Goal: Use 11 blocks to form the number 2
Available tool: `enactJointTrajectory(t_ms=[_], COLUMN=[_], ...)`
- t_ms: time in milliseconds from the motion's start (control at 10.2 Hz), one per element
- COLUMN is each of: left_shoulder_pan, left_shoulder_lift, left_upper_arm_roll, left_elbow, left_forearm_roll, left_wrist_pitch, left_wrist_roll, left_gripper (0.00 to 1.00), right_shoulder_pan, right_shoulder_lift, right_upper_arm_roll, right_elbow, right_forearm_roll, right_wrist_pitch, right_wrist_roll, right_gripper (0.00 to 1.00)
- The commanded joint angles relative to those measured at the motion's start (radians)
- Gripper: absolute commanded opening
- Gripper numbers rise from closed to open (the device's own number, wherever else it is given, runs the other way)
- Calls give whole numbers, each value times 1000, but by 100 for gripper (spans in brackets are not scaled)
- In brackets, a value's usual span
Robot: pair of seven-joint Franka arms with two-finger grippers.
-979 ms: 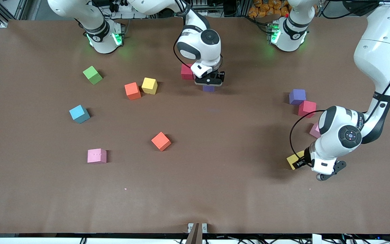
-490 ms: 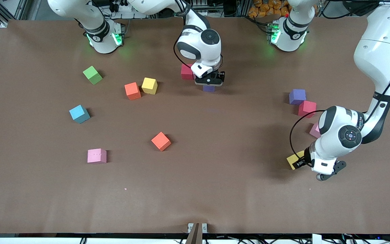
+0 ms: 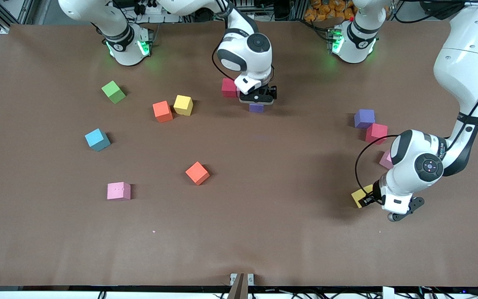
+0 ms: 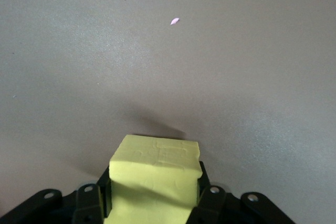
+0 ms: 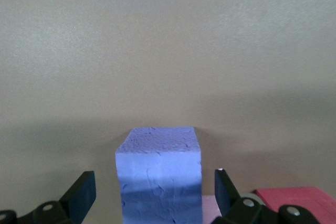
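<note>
My right gripper [image 3: 257, 99] is open and straddles a purple cube [image 3: 256, 108] on the table; in the right wrist view the fingers stand clear of both sides of that cube [image 5: 159, 174]. A red cube [image 3: 228, 87] sits beside it. My left gripper [image 3: 368, 200] is shut on a yellow cube [image 3: 361, 196], low over the table at the left arm's end; the left wrist view shows the cube [image 4: 155, 169] squeezed between the pads. A purple cube [image 3: 364, 118], a red cube [image 3: 376, 133] and a half-hidden pink cube [image 3: 385, 160] lie close by. The number 2 is not in view.
Toward the right arm's end lie a green cube [image 3: 113, 91], an orange cube [image 3: 162, 111], a yellow cube [image 3: 183, 105], a blue cube [image 3: 97, 139], a second orange cube [image 3: 197, 172] and a pink cube [image 3: 118, 191].
My right gripper has risen slightly above the purple cube, which stays on the table. The left arm and its yellow cube have not moved.
</note>
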Motion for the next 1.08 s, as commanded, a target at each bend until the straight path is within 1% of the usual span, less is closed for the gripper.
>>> enactJointTrajectory(t_ms=[0,196,392,490,587,783,881,979], left_shoulder_pan=[3,1,-11,-16,-19,-20,-27,-48], left_shoulder_lift=[-19,-19,-20,-22,-39,-63,-63,-63], left_upper_arm_roll=[-2,-2,-8,-33,-62,-152,-200,-227], left_elbow=[-12,-12,-12,-12,-12,-13,-13,-13], left_forearm_roll=[4,4,-3,-3,-3,-3,-1,1], left_wrist_pitch=[-6,-6,-6,-12,-48,-125,-147,-162], left_wrist_roll=[-11,-13,-42,-60,-82,-137,-184,-227], left_gripper=[0,0,0,0,0,0,0,0], right_shoulder_pan=[-6,-36,-96,-140,-191,-290,-367,-447], right_shoulder_lift=[-57,-109,-175,-217,-262,-357,-412,-455], right_upper_arm_roll=[-4,-4,-1,-1,-1,-2,-2,-1], right_elbow=[-10,-10,-12,-12,-13,-26,-53,-94], right_forearm_roll=[-19,-17,-16,-14,-7,-5,-5,-3], right_wrist_pitch=[-52,-112,-176,-222,-247,-290,-292,-299], right_wrist_roll=[-39,-84,-137,-197,-263,-330,-407,-552], right_gripper=[100,100,100,100,100,100,100,100])
